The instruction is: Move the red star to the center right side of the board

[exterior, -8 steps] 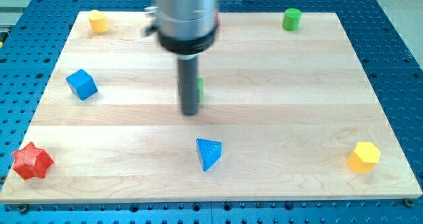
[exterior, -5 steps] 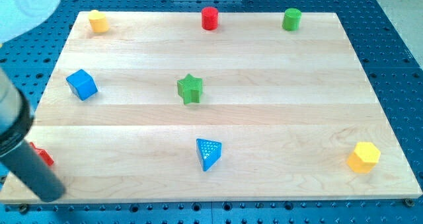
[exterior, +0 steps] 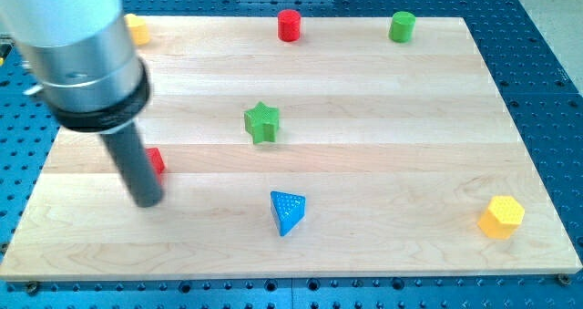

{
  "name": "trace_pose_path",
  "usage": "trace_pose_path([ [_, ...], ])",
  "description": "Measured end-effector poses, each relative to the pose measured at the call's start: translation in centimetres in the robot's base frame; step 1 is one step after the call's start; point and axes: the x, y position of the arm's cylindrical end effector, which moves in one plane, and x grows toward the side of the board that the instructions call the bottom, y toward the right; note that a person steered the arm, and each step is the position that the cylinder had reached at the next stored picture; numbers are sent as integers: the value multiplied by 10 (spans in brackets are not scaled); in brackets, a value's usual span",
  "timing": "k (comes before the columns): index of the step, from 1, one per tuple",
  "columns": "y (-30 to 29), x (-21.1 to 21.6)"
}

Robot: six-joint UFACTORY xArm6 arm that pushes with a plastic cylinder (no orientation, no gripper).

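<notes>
Across the left half of the frame, rod beside the red star.
On the wooden desk (exterior: 383, 136), my tip (exterior: 148, 201) stands touching the mostly hidden red star (exterior: 157, 161); the tool is a bare rod, holding nothing. Push rightward between green star (exterior: 261, 123) and blue triangular block (exterior: 289, 211), keeping contact centred.

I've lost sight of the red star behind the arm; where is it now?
The red star peeks out just right of the rod in the board's left-middle area, left of the green star. My tip sits just below it.
</notes>
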Motion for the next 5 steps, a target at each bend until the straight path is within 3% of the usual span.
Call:
trace_pose_path([
  [1,-47,-11],
  [2,-2,-32],
  [5,250,-68],
])
